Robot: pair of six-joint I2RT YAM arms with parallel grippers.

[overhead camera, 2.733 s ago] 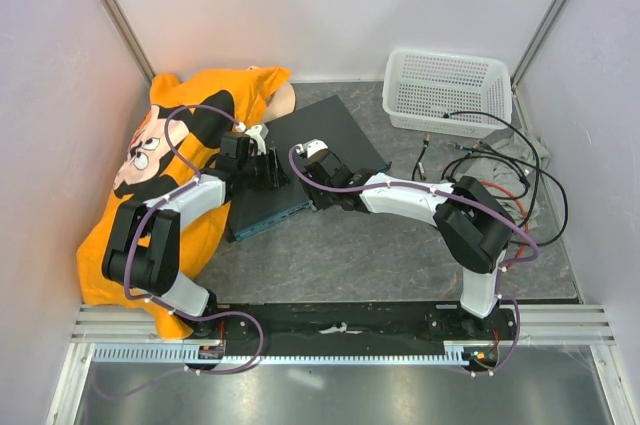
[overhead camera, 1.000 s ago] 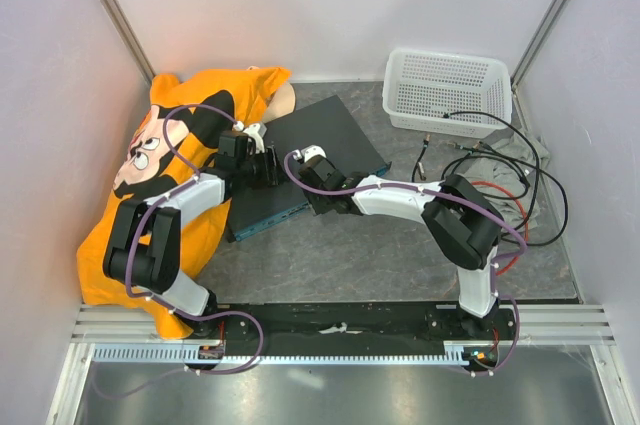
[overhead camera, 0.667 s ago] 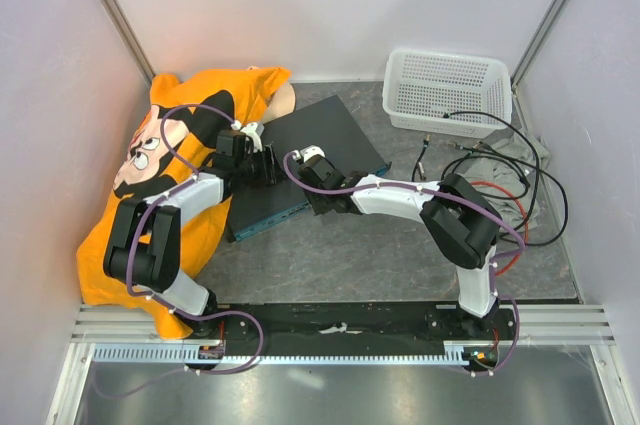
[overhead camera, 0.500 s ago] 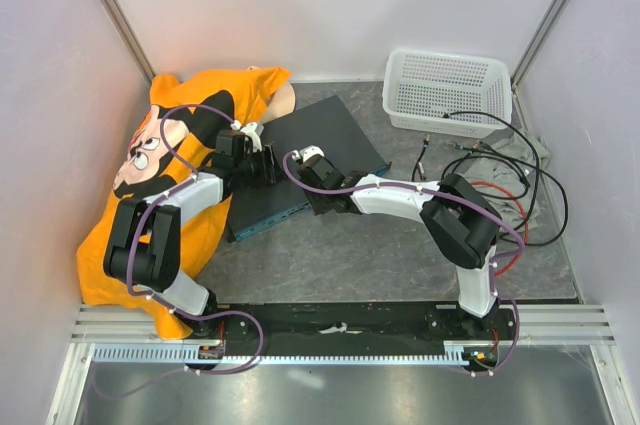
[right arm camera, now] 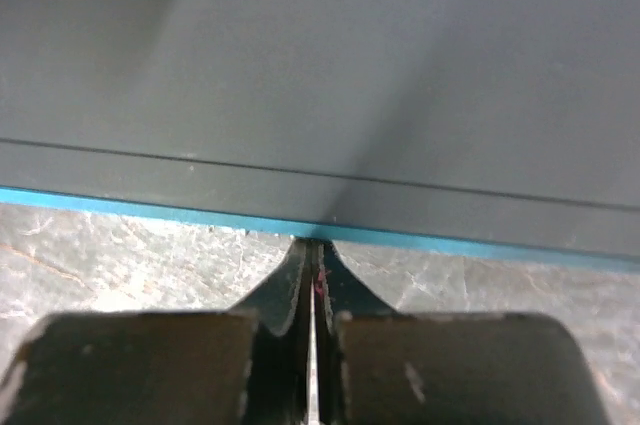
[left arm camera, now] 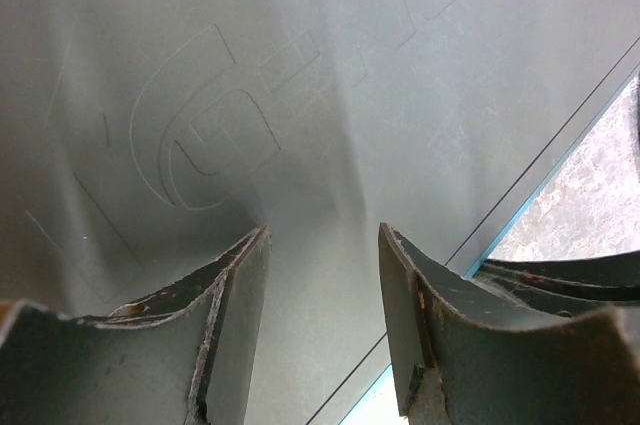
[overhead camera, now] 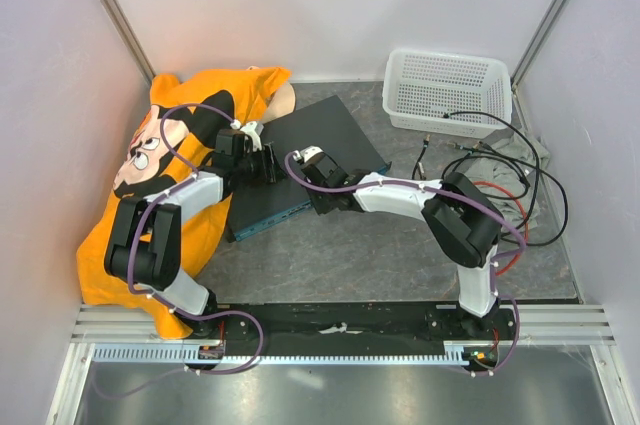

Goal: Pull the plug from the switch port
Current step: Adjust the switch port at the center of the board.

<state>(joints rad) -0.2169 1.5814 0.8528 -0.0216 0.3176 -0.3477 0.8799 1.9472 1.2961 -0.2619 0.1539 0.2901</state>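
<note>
The switch [overhead camera: 318, 137] lies flat in the middle of the table, dark blue-grey on top, its teal front edge facing me. In the left wrist view its top [left arm camera: 300, 95] fills the frame. My left gripper [overhead camera: 268, 166] stands open over the switch's left end with nothing between its fingers [left arm camera: 325, 235]. At the teal front edge [right arm camera: 150, 203] my right gripper [overhead camera: 316, 201] is shut, tips against it [right arm camera: 313, 245]. Only a tiny pinkish speck shows between those tips. The ports show as small dark slots in that edge; no plug is seen there.
An orange cartoon shirt [overhead camera: 165, 170] lies crumpled to the left, under the left arm. A white mesh basket [overhead camera: 447, 92] stands at the back right. Black cables [overhead camera: 500, 150] and a red cable [overhead camera: 512, 210] tangle near the right wall.
My right gripper's jaws have closed at the switch's front edge, and its arm has shifted slightly. The left gripper stays open where it was.
</note>
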